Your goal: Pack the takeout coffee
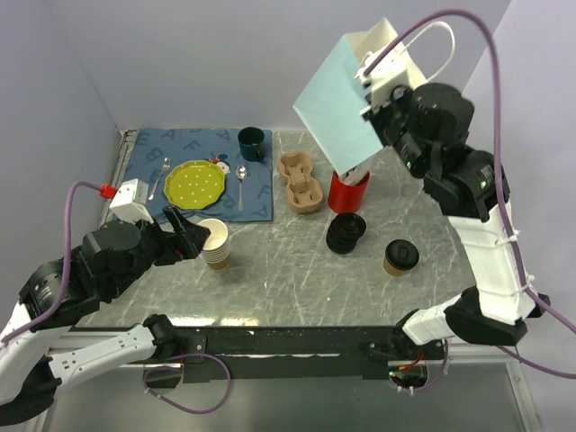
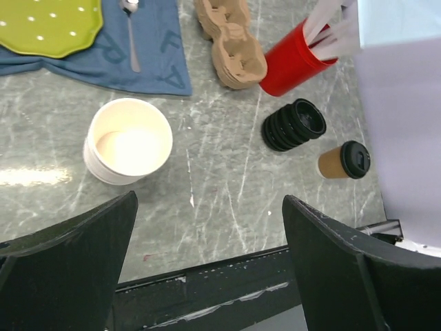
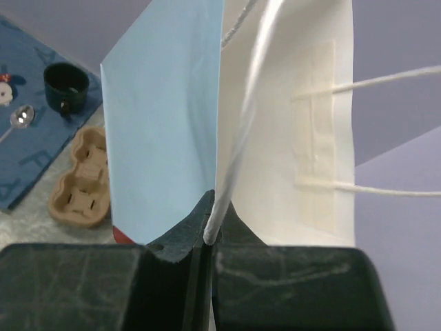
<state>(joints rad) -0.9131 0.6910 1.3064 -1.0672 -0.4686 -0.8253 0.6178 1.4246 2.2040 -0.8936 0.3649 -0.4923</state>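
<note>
The takeout coffee (image 1: pixel 400 256), a brown paper cup with a black lid (image 2: pixel 344 161), stands on the marble table at the right front, with nothing touching it. High above the table's back right, my right gripper (image 1: pixel 371 79) holds up a light blue paper bag (image 1: pixel 342 103). Its jaws (image 3: pixel 210 221) are shut on the bag's white cord handle (image 3: pixel 238 131), and the bag's blue outside (image 3: pixel 165 124) and white inside fill that view. My left gripper (image 1: pixel 184 236) hovers at the left front, open and empty (image 2: pixel 210 200), far to the left of the coffee.
Just ahead of the left gripper is a stack of lidless paper cups (image 1: pixel 214 243). Black lids (image 1: pixel 346 232) are piled mid-table. A red cup (image 1: pixel 347 191) stands under the bag, beside a cardboard carrier (image 1: pixel 300 182). A green plate (image 1: pixel 194 184) and a dark mug (image 1: pixel 251 143) sit on the blue mat.
</note>
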